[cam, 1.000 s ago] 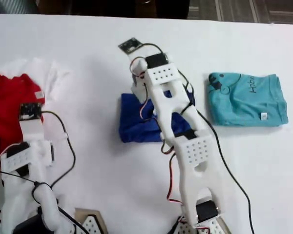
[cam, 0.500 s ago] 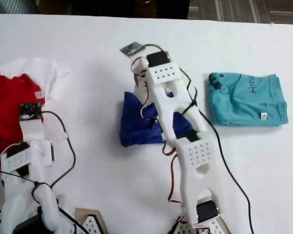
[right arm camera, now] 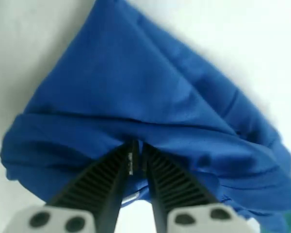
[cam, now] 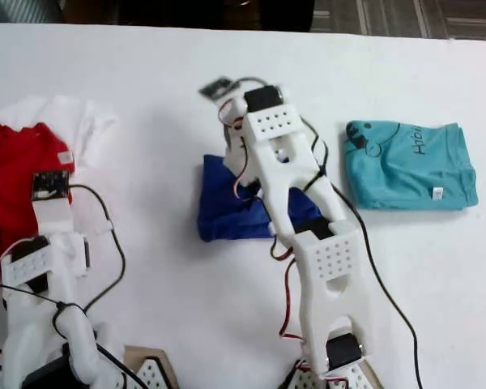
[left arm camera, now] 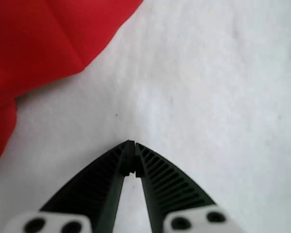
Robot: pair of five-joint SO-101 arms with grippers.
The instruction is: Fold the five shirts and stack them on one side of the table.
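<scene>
Shirts as they lie: the blue shirt (cam: 227,212) is folded into a rough rectangle around the middle of the white table (cam: 146,65), and the right gripper (right arm camera: 137,151) is clenched on a fold of it. The teal shirt (cam: 409,166) lies folded at 3 o'clock, apart from the blue one. The red shirt (cam: 12,178) is out at 9 o'clock, on top of a white shirt (cam: 85,121). The left gripper (left arm camera: 131,158) is around 8 o'clock, pinched closed on nothing, over white cloth just beside the red shirt's edge.

Both closed — left claw (left arm camera: 131,149), right claw (right arm camera: 136,149).
</scene>
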